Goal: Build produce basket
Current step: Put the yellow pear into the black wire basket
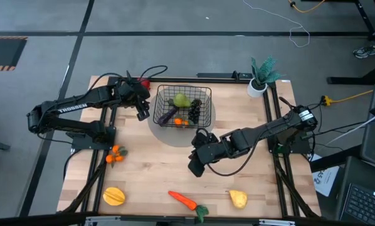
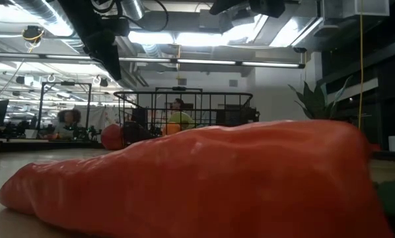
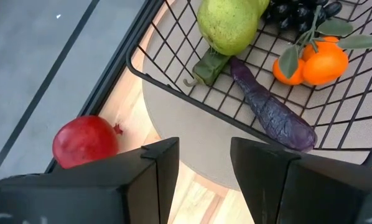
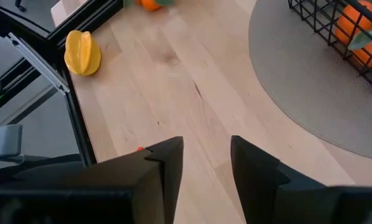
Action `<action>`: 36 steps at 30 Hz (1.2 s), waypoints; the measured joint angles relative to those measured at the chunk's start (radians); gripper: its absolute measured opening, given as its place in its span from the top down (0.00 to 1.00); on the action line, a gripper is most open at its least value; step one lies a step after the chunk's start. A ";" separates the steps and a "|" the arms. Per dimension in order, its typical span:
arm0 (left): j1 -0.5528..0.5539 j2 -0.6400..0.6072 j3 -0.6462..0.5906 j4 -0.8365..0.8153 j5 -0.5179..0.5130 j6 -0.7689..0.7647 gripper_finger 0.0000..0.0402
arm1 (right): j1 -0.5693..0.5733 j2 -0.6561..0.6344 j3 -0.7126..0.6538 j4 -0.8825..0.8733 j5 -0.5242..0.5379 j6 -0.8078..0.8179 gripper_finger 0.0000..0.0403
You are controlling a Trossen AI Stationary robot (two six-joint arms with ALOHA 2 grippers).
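So nearest the front edge of the table (image 1: pixel 143 163) we've got the carrot (image 1: pixel 182 199) in the middle, the yellow-orange fruit (image 1: pixel 114 196) off to the left and the yellow pear (image 1: pixel 238 199) to the right, all lying loose on the wood. A bit further in on the left sit the small oranges (image 1: pixel 115 155).

Mid-table, our right gripper (image 1: pixel 196 164) hangs over bare wood just in front of the round grey mat (image 1: pixel 175 135). Its fingers (image 4: pixel 164 163) stand a little apart with nothing between them.

Further back is the basket (image 1: pixel 207 100) sitting on that mat. Inside we can see a green pear (image 3: pixel 228 26), the eggplant (image 3: pixel 272 111), grapes (image 3: pixel 298 9), an orange pair (image 3: pixel 316 62) and a green piece we think is a pepper (image 3: pixel 208 67).

Our left gripper (image 1: pixel 142 113) is just beside the basket's left wall, fingers (image 3: pixel 161 171) spread and empty. The pomegranate (image 3: pixel 86 142) sits on the table at the back-left, just outside the basket.
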 joint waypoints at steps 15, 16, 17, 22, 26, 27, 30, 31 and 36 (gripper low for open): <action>0.000 0.000 0.000 -0.005 0.001 -0.019 0.67 | 0.060 0.000 0.000 0.000 -0.097 0.386 0.70; 0.000 0.000 0.000 -0.005 0.000 -0.019 0.67 | 0.071 0.000 0.000 -0.001 -0.104 0.427 0.70; 0.000 0.000 0.000 -0.005 0.001 -0.019 0.67 | 0.080 0.000 0.000 -0.002 -0.106 0.464 0.70; 0.000 0.000 0.000 -0.005 0.001 -0.019 0.67 | 0.132 0.016 0.000 -0.052 -0.151 0.650 0.70; 0.000 0.000 0.000 -0.006 0.000 -0.019 0.67 | 0.167 0.043 0.000 -0.056 -0.317 0.863 0.70; 0.000 0.000 0.000 -0.007 0.001 -0.018 0.67 | 0.175 0.054 0.000 -0.054 -0.364 0.927 0.70; 0.000 0.000 0.000 -0.007 0.000 -0.018 0.67 | 0.195 0.082 0.000 -0.052 -0.486 1.102 0.70; 0.000 0.000 0.000 -0.006 0.000 -0.018 0.67 | 0.202 0.091 0.000 -0.051 -0.516 1.149 0.70; 0.000 0.000 0.000 -0.006 0.000 -0.018 0.67 | 0.232 0.136 0.000 -0.047 -0.588 1.250 0.70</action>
